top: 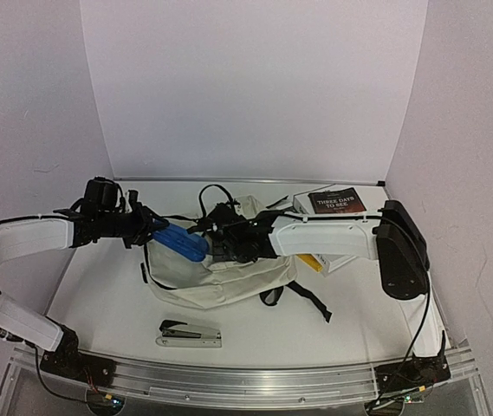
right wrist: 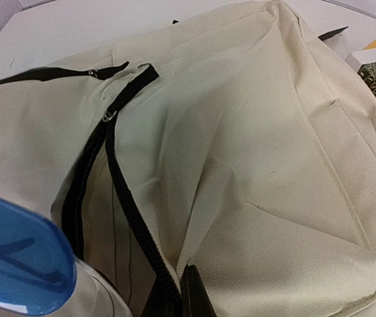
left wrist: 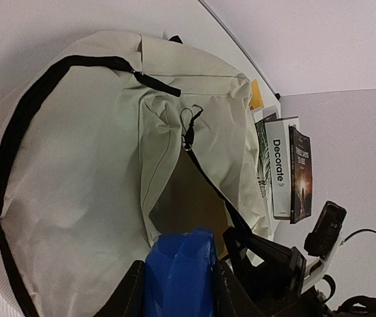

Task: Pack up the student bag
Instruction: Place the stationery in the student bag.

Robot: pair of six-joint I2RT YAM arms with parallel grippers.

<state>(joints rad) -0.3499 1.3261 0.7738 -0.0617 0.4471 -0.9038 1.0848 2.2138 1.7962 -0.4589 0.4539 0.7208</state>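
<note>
1. Top external view: the backpack (top: 229,279) lies flat in the middle of the table (top: 99,295), between the two arms, with its front pocket facing up.
2. On the left, the left claw (top: 159,231) pinches a blue plastic item (top: 181,243) and holds it in the air above the backpack's left side. The item's free end points toward the pocket, so it looks lined up to go in.
3. Opposite it, the right claw (top: 222,241) is pressed together on the cloth at the pocket's zipper (right wrist: 78,198). The left wrist view shows the black tape pulled taut and a shadowed gap (left wrist: 191,208) behind it. I judge this grip is there to keep the mouth open, since soft cloth would otherwise sag shut.
4. A stapler (top: 190,334) sits near the front edge, apart from the backpack. Some books (top: 337,203) are stacked at the right rear, partly under the right arm. Both are probably waiting to be packed.
5. The gap looks narrow for the blue item, so it may catch on the zipper edge unless the mouth is lifted wider.
</note>
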